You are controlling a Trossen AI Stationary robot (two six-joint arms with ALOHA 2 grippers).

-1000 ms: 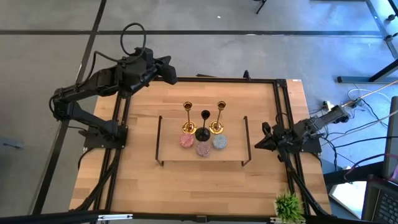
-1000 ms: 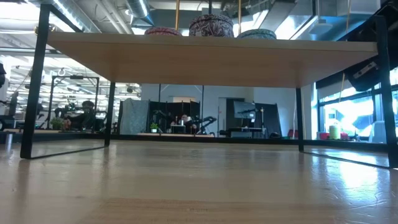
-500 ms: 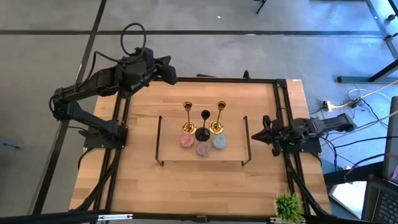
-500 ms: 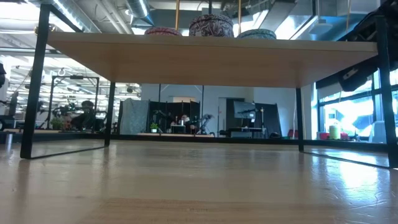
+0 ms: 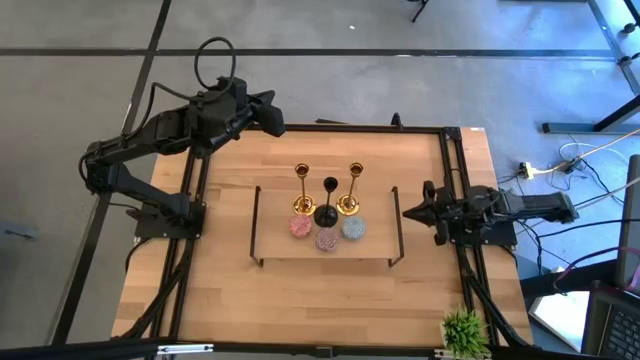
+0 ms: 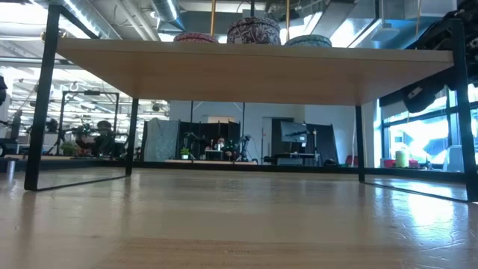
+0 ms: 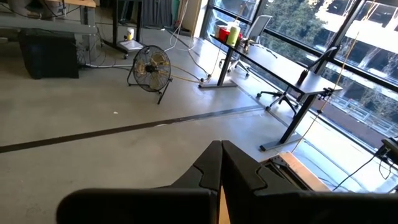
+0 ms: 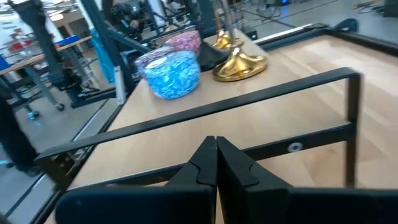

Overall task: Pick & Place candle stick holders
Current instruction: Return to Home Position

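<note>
On the raised wooden board [image 5: 325, 250] stand two gold stems [image 5: 303, 190] [image 5: 353, 188] and a black stem [image 5: 328, 201], each on a round foot. In front of them sit the pink [image 5: 299, 226], mauve [image 5: 327, 239] and pale blue [image 5: 352, 228] glittery rounds. The right wrist view shows the blue round [image 8: 173, 73] and a gold foot [image 8: 239, 64]. My right gripper [image 5: 407, 212] is shut and empty, just right of the board's right end rail [image 8: 261, 93]. My left gripper [image 5: 275, 118] is shut and empty at the table's far left corner.
The board stands on black end rails [image 5: 258, 225] above the table top [image 6: 224, 224]. A small green plant [image 5: 465, 330] sits at the table's near right corner. Black frame bars [image 5: 455, 180] run along the table's sides.
My right gripper has swung from pointing at the near left to level and has moved left toward the board's right end rail. Its arm has straightened out to the right. The holders have not moved.
</note>
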